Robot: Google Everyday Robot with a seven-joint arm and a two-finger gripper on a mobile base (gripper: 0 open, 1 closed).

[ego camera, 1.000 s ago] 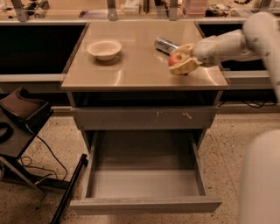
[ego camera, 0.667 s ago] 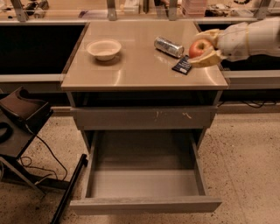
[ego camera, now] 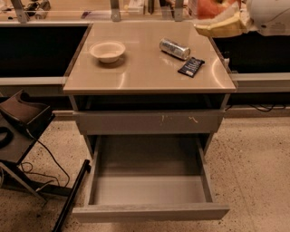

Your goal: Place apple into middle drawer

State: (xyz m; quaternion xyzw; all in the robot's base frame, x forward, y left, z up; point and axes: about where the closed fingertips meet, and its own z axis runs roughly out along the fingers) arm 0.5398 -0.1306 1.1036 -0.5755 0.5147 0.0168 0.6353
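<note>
The gripper [ego camera: 218,21] hangs at the top right, past the counter's [ego camera: 136,79] back right corner, its pale fingers clasped around the apple [ego camera: 209,8]. Below, the middle drawer [ego camera: 149,212] stands pulled far out, its grey floor bare from wall to wall. The scratched drawer front [ego camera: 136,122] above it sits closed. A bowl [ego camera: 107,50], a can [ego camera: 174,48] and a dark packet [ego camera: 191,66] lie on the counter, apart from its front edge.

middle drawer [ego camera: 149,190] out, open from above | scratched drawer front [ego camera: 149,121] above its rear | gripper [ego camera: 219,22] gripping apple [ego camera: 209,8], upper right
</note>
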